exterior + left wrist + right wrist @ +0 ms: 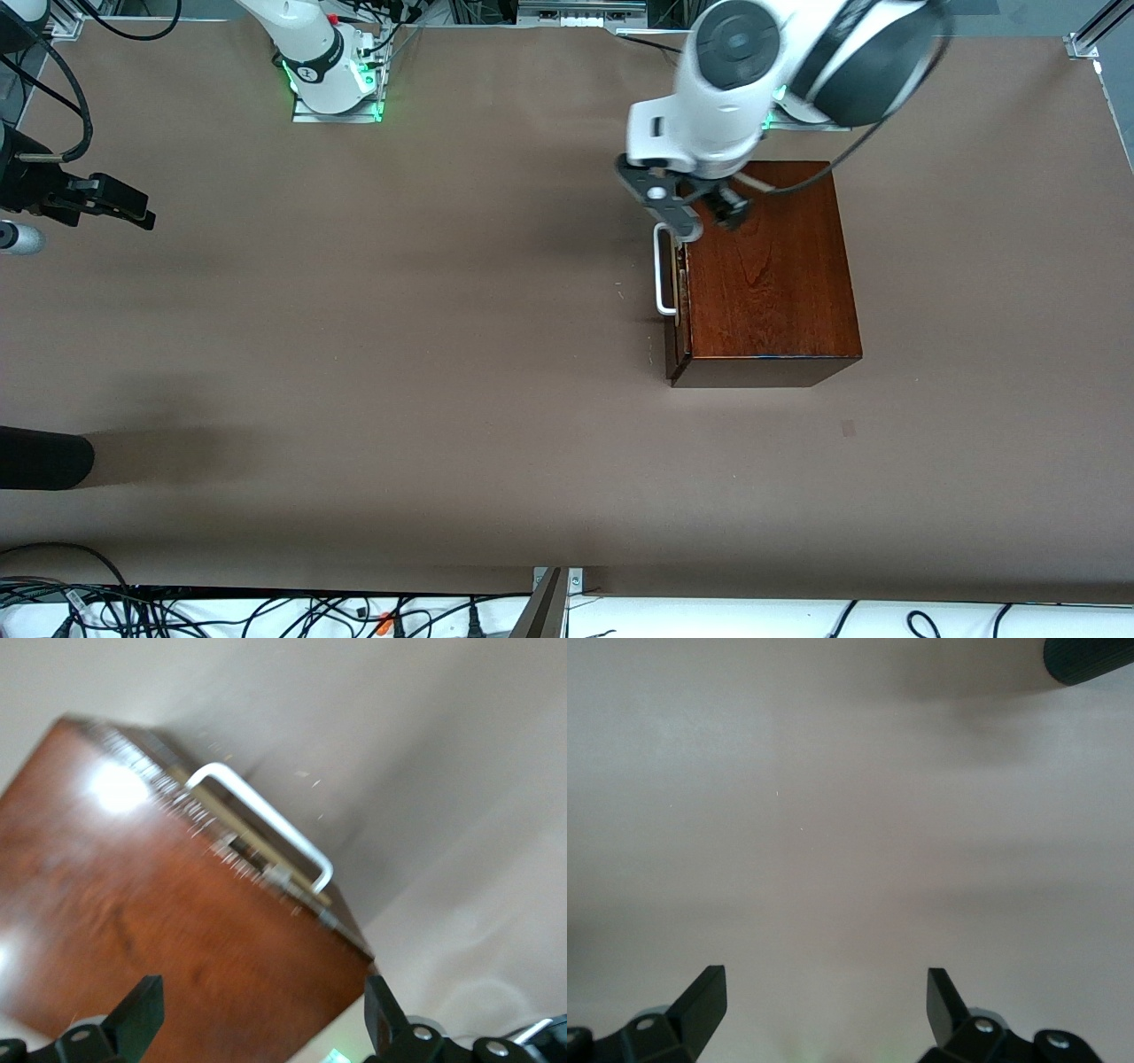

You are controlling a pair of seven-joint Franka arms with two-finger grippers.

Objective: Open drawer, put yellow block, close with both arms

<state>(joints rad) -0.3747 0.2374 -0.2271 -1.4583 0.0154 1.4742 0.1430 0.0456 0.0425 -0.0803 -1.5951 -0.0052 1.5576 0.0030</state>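
Observation:
The reddish-brown wooden box stands toward the left arm's end of the table. Its drawer is almost shut, showing only a thin pale strip beside the white bar handle. My left gripper hovers open over the box top, at the edge by the handle, holding nothing. In the left wrist view the gripper is above the box, with the handle past the box's edge. My right gripper waits open over bare table at the right arm's end, and the right wrist view shows it empty. The yellow block is out of view.
A black cylindrical object juts in at the right arm's end of the table, nearer to the front camera than the right gripper. Cables run along the table's near edge. The brown tabletop spreads wide between the two arms.

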